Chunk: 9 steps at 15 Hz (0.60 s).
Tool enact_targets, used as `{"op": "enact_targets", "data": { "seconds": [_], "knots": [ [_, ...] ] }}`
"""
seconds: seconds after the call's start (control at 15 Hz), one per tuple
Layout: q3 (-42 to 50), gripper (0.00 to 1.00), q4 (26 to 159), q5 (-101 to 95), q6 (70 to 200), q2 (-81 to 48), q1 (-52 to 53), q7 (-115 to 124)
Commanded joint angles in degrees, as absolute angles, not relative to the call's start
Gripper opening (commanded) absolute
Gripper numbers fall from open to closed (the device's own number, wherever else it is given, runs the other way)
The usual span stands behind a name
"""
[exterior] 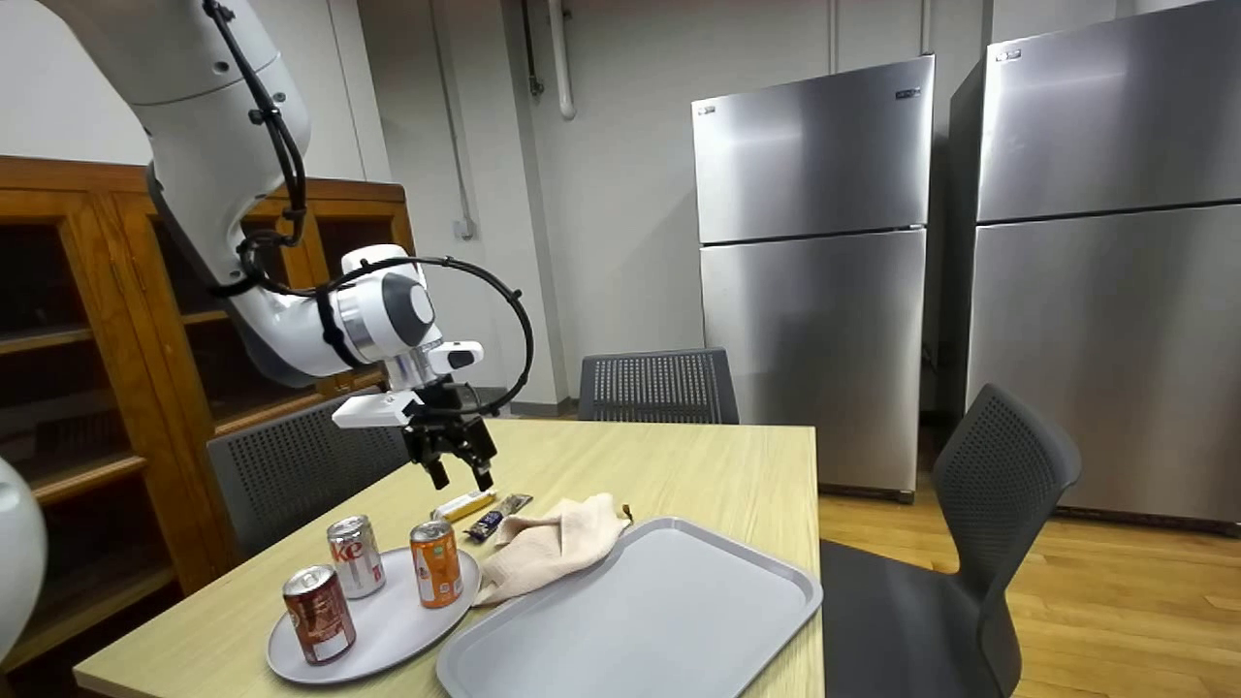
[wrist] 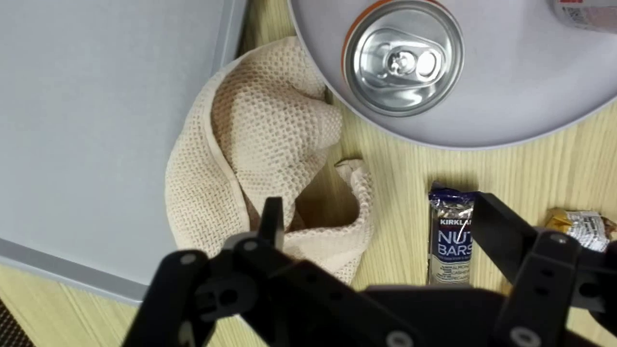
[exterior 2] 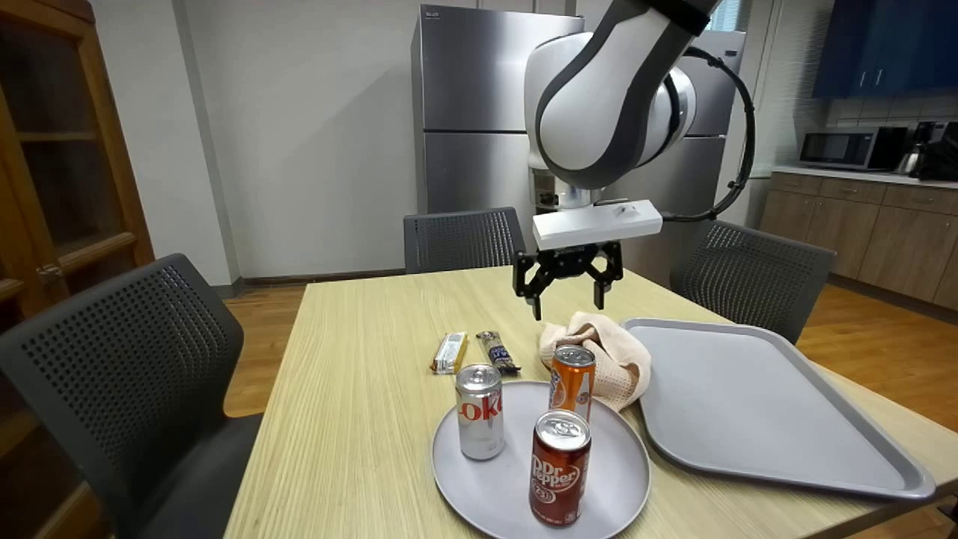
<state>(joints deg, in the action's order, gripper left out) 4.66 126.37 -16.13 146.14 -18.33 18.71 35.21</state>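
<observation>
My gripper [exterior: 461,475] is open and empty above the table; it also shows open in an exterior view [exterior 2: 567,303] and in the wrist view [wrist: 380,201]. A crumpled beige cloth [wrist: 274,125] lies below one finger, beside the grey tray [exterior 2: 763,412]. A dark blue nut bar [wrist: 449,241] lies below the other finger, which partly hides it. A yellow-and-white wrapped bar [exterior 2: 450,353] lies beside the nut bar. An orange can [exterior: 436,567], a silver Coke can [exterior 2: 480,419] and a dark red Dr Pepper can [exterior 2: 559,475] stand upright on a round grey plate [exterior 2: 625,468].
The grey tray [exterior: 640,611] lies along the table edge, close to the plate and cloth. Dark chairs [exterior: 659,388] stand around the wooden table [exterior 2: 359,389]. Two steel refrigerators [exterior: 814,291] and a wooden cabinet [exterior: 145,388] stand behind.
</observation>
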Motion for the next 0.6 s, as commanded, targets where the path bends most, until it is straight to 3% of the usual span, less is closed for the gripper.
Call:
{"op": "enact_targets", "data": {
  "seconds": [0.0,0.53],
  "knots": [
    [2.11,1.0,125.81,-15.56,146.36,-18.4,17.91,34.98],
    [-0.4,1.0,127.11,-12.32,147.42,-18.23,17.04,33.09]
  ]
}}
